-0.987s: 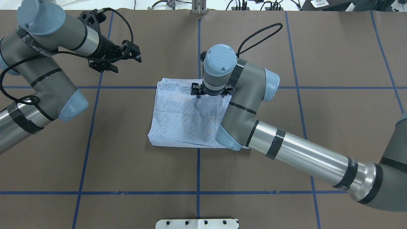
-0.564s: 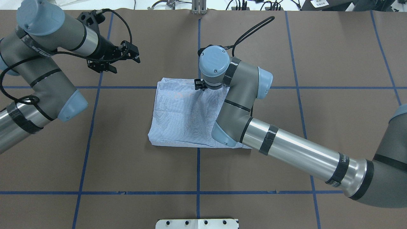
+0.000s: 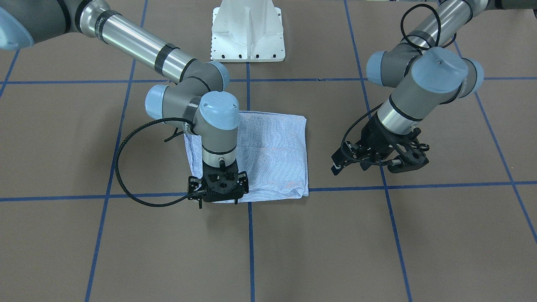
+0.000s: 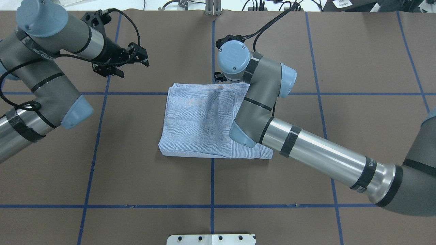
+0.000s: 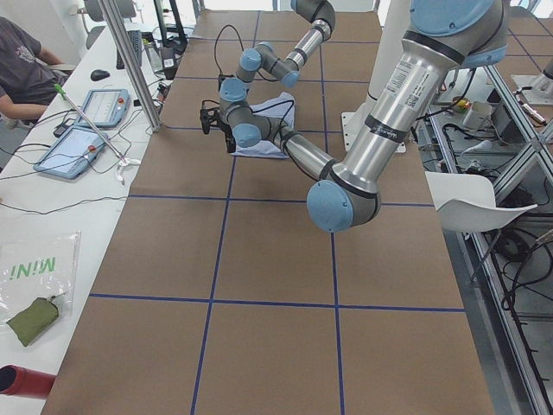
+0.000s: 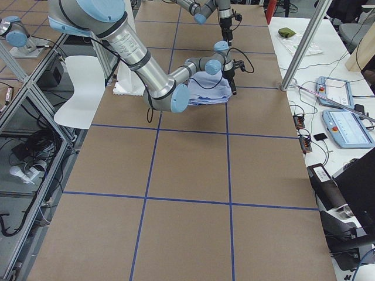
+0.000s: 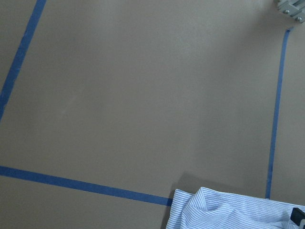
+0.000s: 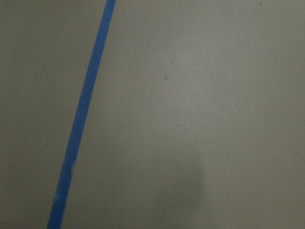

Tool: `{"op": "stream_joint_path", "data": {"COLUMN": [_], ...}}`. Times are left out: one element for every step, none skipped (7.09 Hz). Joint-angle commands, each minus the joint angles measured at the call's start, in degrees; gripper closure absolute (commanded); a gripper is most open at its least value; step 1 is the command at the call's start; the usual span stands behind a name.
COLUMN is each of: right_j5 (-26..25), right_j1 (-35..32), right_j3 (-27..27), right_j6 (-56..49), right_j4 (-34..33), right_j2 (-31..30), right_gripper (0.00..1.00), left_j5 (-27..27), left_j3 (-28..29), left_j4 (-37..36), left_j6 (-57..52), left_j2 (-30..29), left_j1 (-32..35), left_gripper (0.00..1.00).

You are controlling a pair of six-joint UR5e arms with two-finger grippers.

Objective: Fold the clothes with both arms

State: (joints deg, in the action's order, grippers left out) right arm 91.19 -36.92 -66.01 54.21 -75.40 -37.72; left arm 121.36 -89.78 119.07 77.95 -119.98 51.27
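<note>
The light blue striped shirt [image 4: 197, 119] lies folded into a rough rectangle at the table's middle; it also shows in the front-facing view [image 3: 272, 147] and, as a corner, in the left wrist view [image 7: 228, 212]. My right gripper [image 3: 218, 202] points straight down just past the shirt's far edge, on the bare table. Its fingertips stand apart and hold nothing. In the overhead view it [image 4: 219, 77] is mostly hidden under its wrist. My left gripper [image 4: 127, 68] hovers over bare table to the far left of the shirt, open and empty; it also shows in the front-facing view [image 3: 350, 163].
The white pedestal base [image 3: 247, 33] stands at the robot's edge. Blue tape lines [image 4: 212, 177] grid the brown table. My right forearm [image 4: 316, 156] lies over the shirt's right side. A side bench with tablets [image 5: 86, 130] and a seated person [image 5: 22, 60] lie beyond the far edge.
My right gripper moved from on top of the shirt toward the far side and off its edge. The shirt's far right edge now lies flatter. The left arm barely moved.
</note>
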Motion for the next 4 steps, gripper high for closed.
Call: {"op": "stream_joint_path", "data": {"right_j5": [5.01, 13.15, 21.23, 27.49], "right_j1": [-6.11, -11.63, -18.12, -24.89], "right_j3": [-1.66, -3.58, -8.39, -12.53], "right_j6": [-4.7, -7.42, -11.1, -18.8], "right_j4": [-0.27, -0.8, -1.76, -5.51], "right_j2": [-0.77, -2.95, -8.28, -13.47], "right_gripper": [0.0, 0.0, 0.0, 0.0], "left_j5": [0.11, 0.37, 1.15, 3.6], "left_j3": [-0.3, -0.74, -1.7, -2.15], "left_j4": [-0.07, 0.02, -0.24, -0.25], "left_j6": [-8.1, -14.86, -24.94, -33.13], "left_j2": [0.62, 3.06, 5.7, 9.38], "left_j1": [2.94, 6.61, 10.3, 14.6], "left_gripper": [0.0, 0.0, 0.0, 0.0]}}
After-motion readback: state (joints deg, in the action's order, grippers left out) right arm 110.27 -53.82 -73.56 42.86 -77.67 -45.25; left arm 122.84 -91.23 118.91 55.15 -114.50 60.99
